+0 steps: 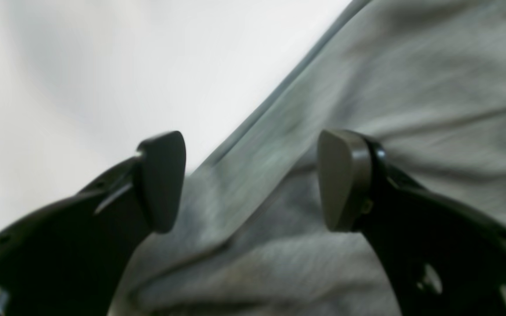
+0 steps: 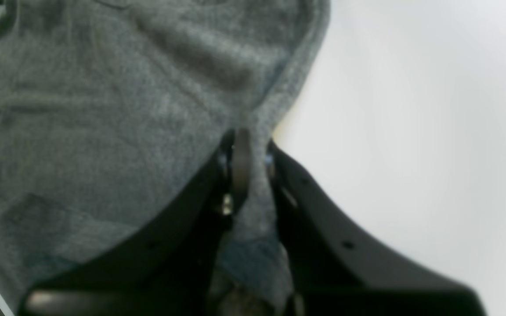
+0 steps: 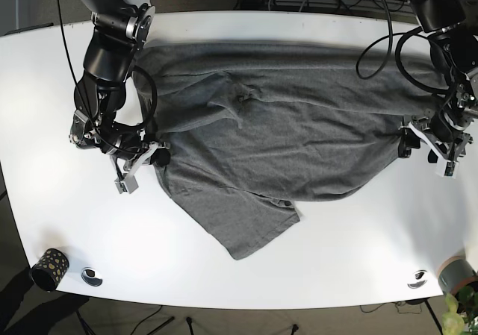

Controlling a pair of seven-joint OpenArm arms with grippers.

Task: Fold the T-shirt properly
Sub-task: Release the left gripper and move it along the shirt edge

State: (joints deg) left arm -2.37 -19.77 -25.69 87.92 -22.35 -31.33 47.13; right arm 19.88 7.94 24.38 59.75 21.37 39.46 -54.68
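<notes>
The grey T-shirt (image 3: pixel 276 119) lies spread across the centre of the white table (image 3: pixel 358 268), with bare tabletop along the lower frame. At left, the right gripper (image 2: pixel 253 162) is clamped on the shirt's hem; at right, the left gripper (image 1: pixel 251 180) stands apart over the blurred, seemingly doubled edge

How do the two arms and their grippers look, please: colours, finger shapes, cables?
Both arms are black with silver-grey joint housings, and loose black cables loop beside them. The left gripper has curved black fingers ending in rounded grey-brown pads. The right gripper shows the same black curved fingers.
</notes>
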